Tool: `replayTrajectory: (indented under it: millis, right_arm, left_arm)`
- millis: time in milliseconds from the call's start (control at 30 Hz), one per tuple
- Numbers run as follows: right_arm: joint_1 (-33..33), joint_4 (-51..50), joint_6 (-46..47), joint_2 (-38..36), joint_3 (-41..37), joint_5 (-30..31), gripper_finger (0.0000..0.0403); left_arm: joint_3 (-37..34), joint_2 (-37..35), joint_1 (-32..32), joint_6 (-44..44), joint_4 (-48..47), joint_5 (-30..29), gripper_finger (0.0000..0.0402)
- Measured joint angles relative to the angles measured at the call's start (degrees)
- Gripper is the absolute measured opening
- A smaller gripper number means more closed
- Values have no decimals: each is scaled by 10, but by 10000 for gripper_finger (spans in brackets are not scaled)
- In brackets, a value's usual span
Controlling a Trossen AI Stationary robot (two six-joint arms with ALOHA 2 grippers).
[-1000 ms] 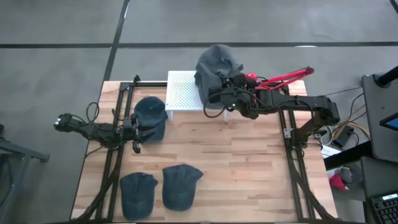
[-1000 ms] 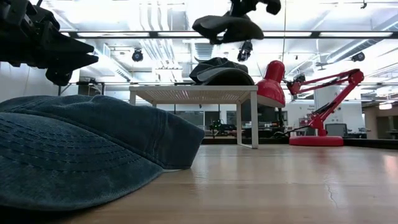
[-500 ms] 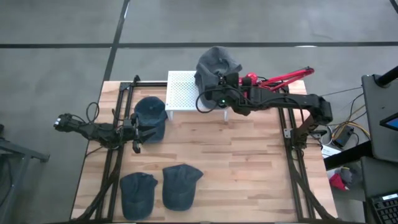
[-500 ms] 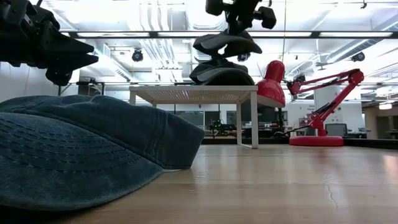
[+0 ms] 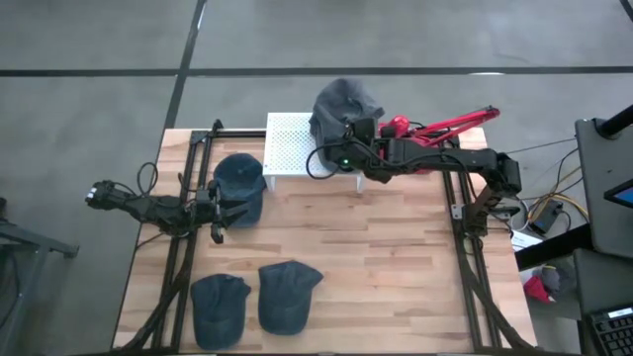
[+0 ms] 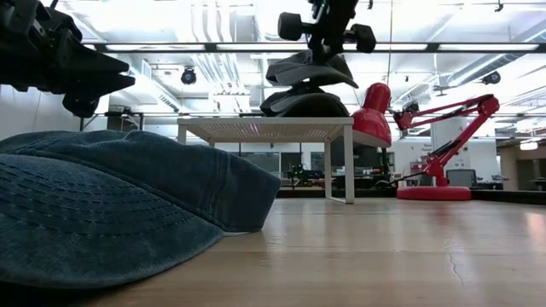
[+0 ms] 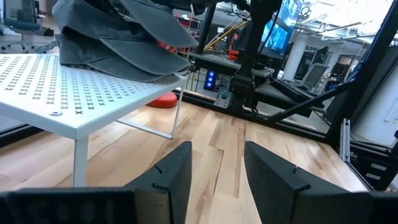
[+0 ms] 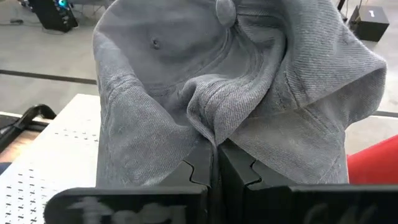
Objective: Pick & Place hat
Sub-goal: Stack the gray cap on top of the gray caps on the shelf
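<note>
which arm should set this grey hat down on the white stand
The right. Its hand is shut on the grey hat, above the white stand. The left hand is open, over a blue hat.

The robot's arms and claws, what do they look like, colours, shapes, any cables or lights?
Both arms are dark, jointed and slender. The right arm shows a small green light near its wrist, and dark cables loop off its base. The left arm has a thin cable looping above it. The left claw has two flat black stepped fingers; the right claw looks the same.

The right gripper (image 6: 317,56) holds a grey hat (image 6: 309,67) above the white stand (image 6: 266,130).
</note>
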Motion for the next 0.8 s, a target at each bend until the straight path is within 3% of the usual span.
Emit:
replayTrajectory:
  millis: [800]
  right_arm:
    - [-18,-7,14,-1,0,-44,106]
  left_arm:
    - [0,0,0,0,0,0,149]
